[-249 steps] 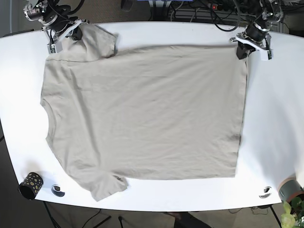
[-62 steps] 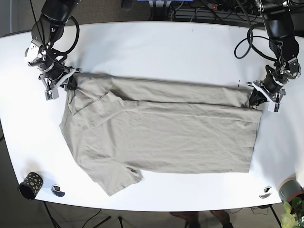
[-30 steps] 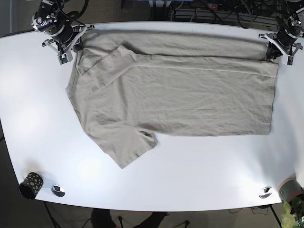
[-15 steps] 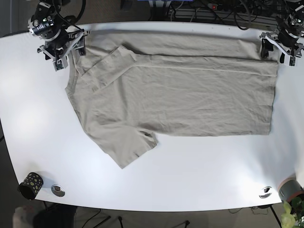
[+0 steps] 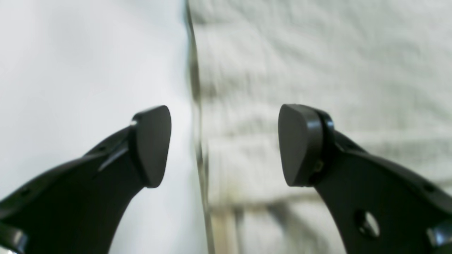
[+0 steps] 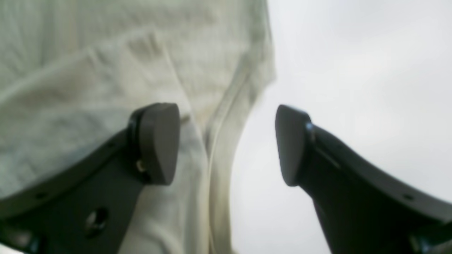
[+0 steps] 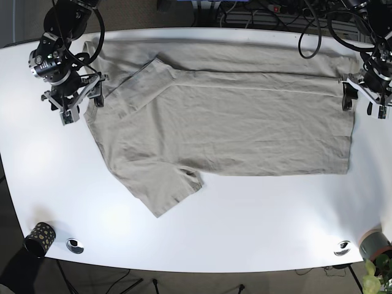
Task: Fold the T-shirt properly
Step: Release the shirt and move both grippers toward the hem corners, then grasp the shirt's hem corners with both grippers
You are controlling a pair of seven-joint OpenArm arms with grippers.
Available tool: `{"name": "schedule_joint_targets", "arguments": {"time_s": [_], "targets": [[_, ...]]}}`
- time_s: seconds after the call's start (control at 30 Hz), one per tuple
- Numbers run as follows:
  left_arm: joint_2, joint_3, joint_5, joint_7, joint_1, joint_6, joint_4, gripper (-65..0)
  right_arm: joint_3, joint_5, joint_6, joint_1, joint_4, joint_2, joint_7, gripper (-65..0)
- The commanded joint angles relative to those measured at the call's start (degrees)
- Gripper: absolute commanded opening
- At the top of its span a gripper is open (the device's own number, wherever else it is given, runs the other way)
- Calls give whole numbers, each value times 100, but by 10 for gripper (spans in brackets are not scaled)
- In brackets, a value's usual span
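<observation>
left end effector (image 5: 224,145): jaws spread wide, nothing held; straddles the T-shirt's edge, one finger over bare surface, the other over cloth; contact with cloth not clear, view blurred
left end effector, base view (image 7: 361,98): at the T-shirt's hem side, on that view's right, beside the upper hem corner
right end effector (image 6: 227,144): released, jaws wide apart, empty; one finger over cloth, the other over bare surface, with a thick folded seam edge running between them
right end effector, base view (image 7: 79,103): at the collar/shoulder side, on that view's left, just beside the cloth edge
left arm (image 7: 366,43): comes in from the far right corner, cables trailing along it, wrist angled down toward the surface
right arm (image 7: 60,37): comes in from the far left corner, bent down to the shirt's shoulder area
T-shirt (image 7: 233,122): beige, lying flat in the far half of the surface, top strip folded over along its length; one sleeve folded onto the body near the collar end, other sleeve sticking out toward the near edge
surface (image 7: 245,226): white, curved outline, near half bare
cup (image 7: 39,238): dark with dots, near left corner
small round objects (image 7: 75,245): one beside the cup, another at the near right corner
room: cables and power strip behind the far edge, dark floor around
</observation>
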Motion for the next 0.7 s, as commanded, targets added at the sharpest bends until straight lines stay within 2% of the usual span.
{"name": "schedule_joint_targets", "arguments": {"time_s": [0.0,0.13,0.23,0.4,0.5,0.67], "targets": [[-128,-4,-89,17,-176,10,138,-217,29,48,6,250,-176,201,93,-241],[-155,-21,-54,377,-659,10,112,-217,29,48,6,619,-537,386,93,-241],[-146,5,297,527,-976,10,94,-214,29,48,6,874,-818,447,93,-241],[-58,137,974,536,-1635,10,-20,-212,-121,48,6,1410,-1354,658,93,-241],[-5,374,1176,509,-1916,10,-354,-215,-429,39,6,1718,-1723,817,110,-241],[-5,480,1396,483,-2418,10,-829,-217,-560,39,6,2228,-2286,878,137,-241]]}}
